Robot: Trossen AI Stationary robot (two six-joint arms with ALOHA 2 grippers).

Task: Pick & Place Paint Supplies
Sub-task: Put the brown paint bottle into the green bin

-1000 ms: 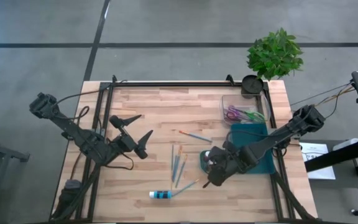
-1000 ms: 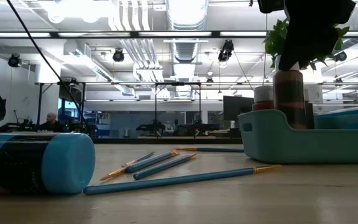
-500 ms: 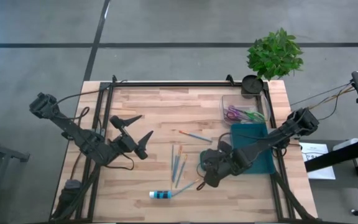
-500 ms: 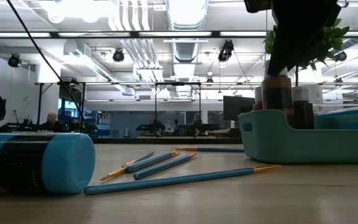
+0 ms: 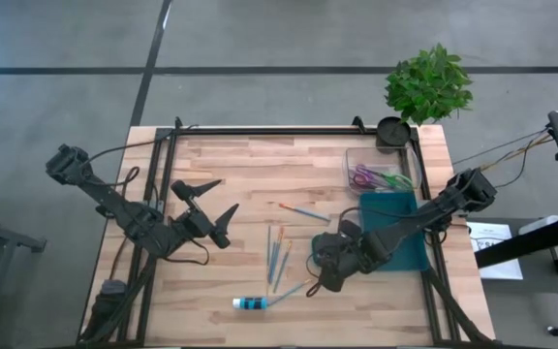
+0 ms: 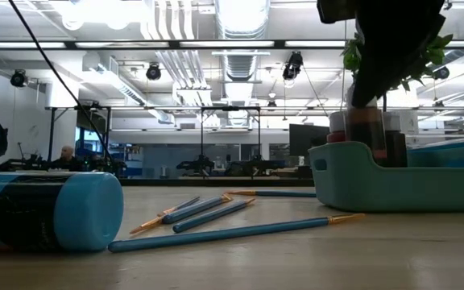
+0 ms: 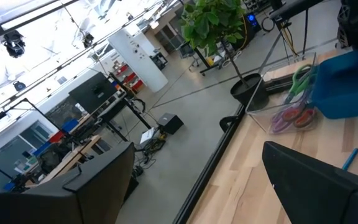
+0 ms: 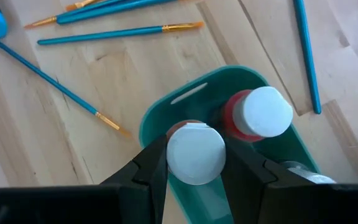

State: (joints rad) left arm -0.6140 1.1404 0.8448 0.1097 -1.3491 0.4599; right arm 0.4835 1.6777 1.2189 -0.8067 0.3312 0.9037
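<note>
My right gripper (image 8: 196, 169) is shut on a brown paint tube with a white cap (image 8: 196, 154), which stands in the rounded end of a teal tray (image 8: 166, 106). The low view shows the tube's body (image 6: 366, 133) behind the tray wall (image 6: 393, 181). A red tube (image 8: 263, 112) stands upright in the tray beside it. A blue tube (image 5: 250, 303) lies on its side on the table near the front edge. Several blue-handled brushes (image 5: 279, 254) lie flat at the middle. My left gripper (image 5: 227, 194) waits open at the table's left, above the wood. My right gripper pinches the brown tube between its two fingers (image 8: 151, 168), just below the white cap (image 8: 196, 177). The fingers slant down from above, from the table's right. The tube stands nearly upright with its lower end inside the tray; the tray wall hides whether it touches the floor.
A clear box with scissors (image 5: 381, 174) and a black pot (image 5: 392, 131) stand at the far right, with a plant (image 5: 429, 82) beyond the table. A dark teal square (image 5: 400, 208) lies under my right arm. Bare wood lies at the far middle.
My right gripper has shifted slightly toward the table's left with the brown tube, which now sits a little lower in the teal tray and leans slightly.
</note>
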